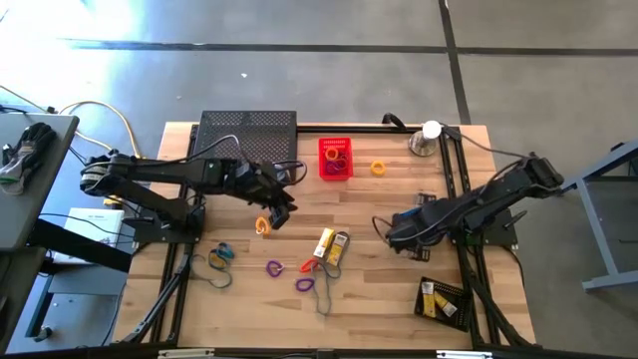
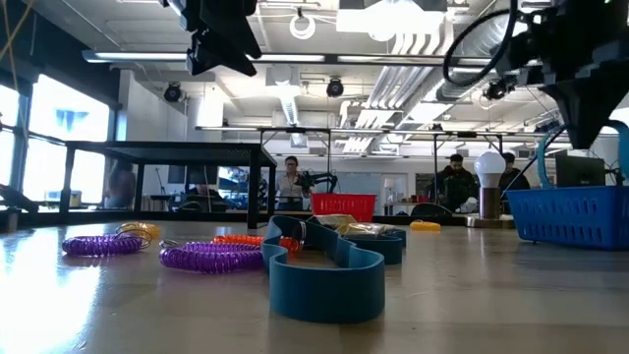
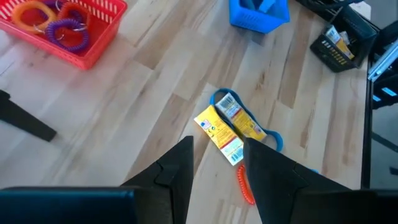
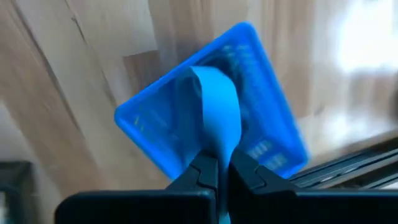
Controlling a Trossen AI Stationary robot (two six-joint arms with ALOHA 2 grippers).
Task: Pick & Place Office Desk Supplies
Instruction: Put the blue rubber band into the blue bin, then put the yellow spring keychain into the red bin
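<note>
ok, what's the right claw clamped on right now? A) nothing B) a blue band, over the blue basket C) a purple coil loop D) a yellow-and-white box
B: in the right wrist view the right claw is shut on a blue band that hangs over the blue basket.

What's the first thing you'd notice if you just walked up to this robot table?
Probably the right gripper, shut on a bright blue band hanging over a blue basket near the table's right side. Next, the red basket at the back, holding coiled loops, and the yellow-and-white boxes mid-table.
</note>
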